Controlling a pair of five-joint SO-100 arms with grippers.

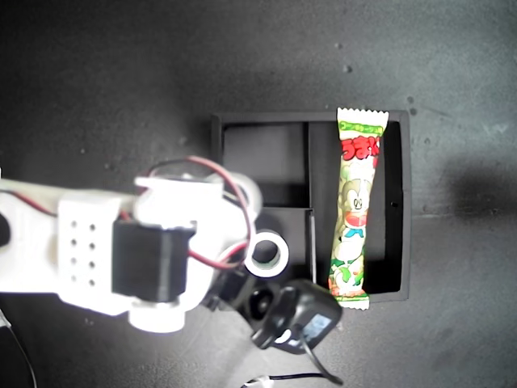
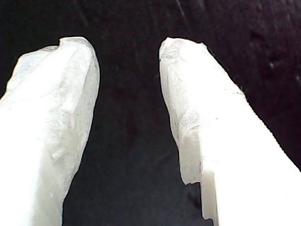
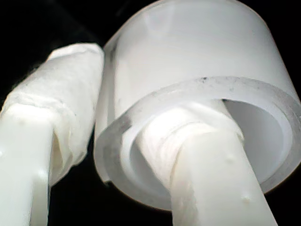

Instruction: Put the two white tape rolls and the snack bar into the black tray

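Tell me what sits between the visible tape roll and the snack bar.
In the exterior view, only a tray divider separates the tape roll from the snack bar; otherwise bare black tray floor.

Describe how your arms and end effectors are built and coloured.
The arm in the exterior view is white printed plastic with a grid of holes, black servo blocks and red and black wires. Both end effectors have white fingers wrapped in rough white tape.

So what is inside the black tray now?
The snack bar lies in the long compartment of the tray. One tape roll is over a small compartment, held by my second gripper. The arm covers part of the tray, so the rest is hidden.
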